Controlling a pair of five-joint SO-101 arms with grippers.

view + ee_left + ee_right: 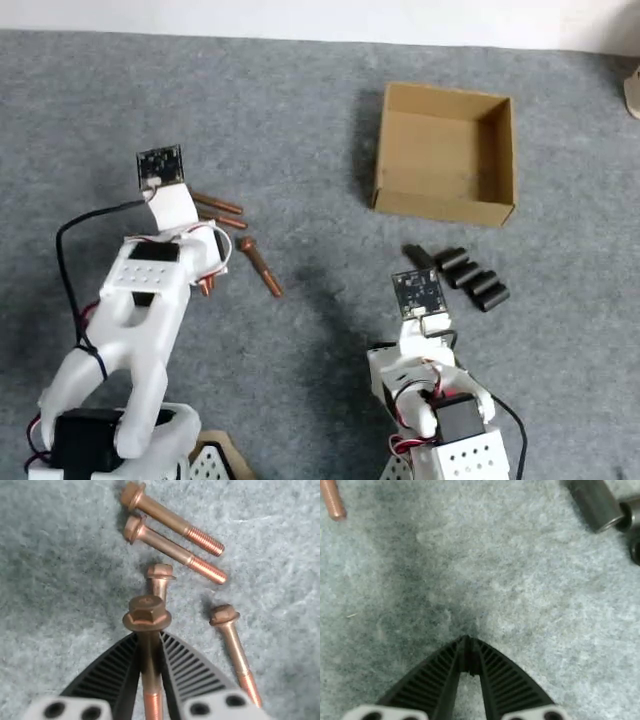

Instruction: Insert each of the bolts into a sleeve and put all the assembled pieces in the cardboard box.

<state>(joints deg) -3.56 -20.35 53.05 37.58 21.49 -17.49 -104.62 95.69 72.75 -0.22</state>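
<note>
— On the grey carpet (300, 100), what's the left gripper (149, 645) doing?
— Clamped on a copper bolt (147, 612), four loose bolts (172, 550) just beyond it.
— And the right gripper (468, 652)?
— Pinched together, holding nothing; black sleeves (470, 272) lie near the cardboard box (440, 205).

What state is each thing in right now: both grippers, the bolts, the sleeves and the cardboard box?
Left gripper: shut on held bolt.
Held bolt: clamped by its shank, head free.
Right gripper: shut, holding nothing.
Loose bolts: four, lying flat on the carpet.
Sleeves: lying together on the carpet, no bolt inserted.
Cardboard box: open on top, empty.
</note>
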